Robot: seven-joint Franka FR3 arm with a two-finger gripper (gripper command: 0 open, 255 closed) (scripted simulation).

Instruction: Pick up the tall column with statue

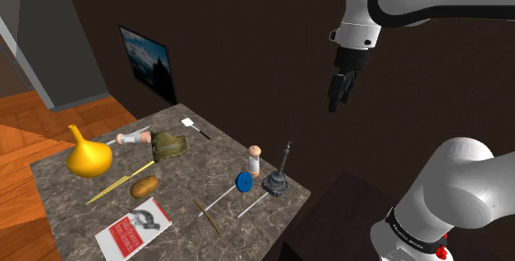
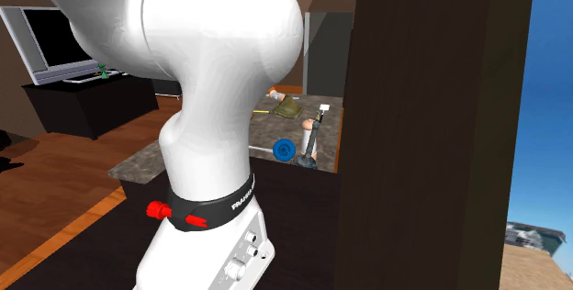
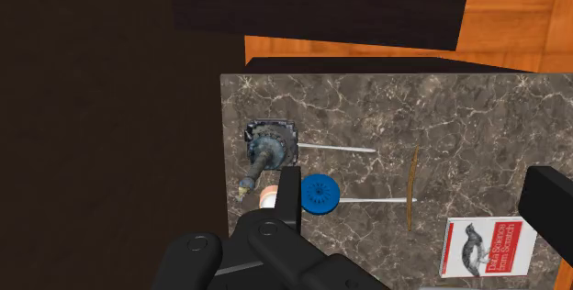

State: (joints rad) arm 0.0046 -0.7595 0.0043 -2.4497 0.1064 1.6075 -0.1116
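The tall column with statue (image 1: 278, 173) is a slim dark grey pillar on a square base, upright near the marble table's (image 1: 216, 154) edge closest to the stand. It also appears past the arm in the second exterior view (image 2: 311, 139), and from above it sits just ahead of one finger (image 3: 267, 149). My black gripper (image 1: 337, 95) hangs high above and to the shoulder view's right of the column, touching nothing. Its fingers stand wide apart, open, with nothing between them (image 3: 418, 201).
Beside the column stand a small white and pink bottle (image 1: 254, 160) and a blue disc on a thin rod (image 1: 243, 182). Farther off lie a brown stick (image 1: 207, 216), a potato (image 1: 144, 187), a red and white book (image 1: 134, 226), a yellow gourd vase (image 1: 88, 158) and a green bundle (image 1: 168, 144).
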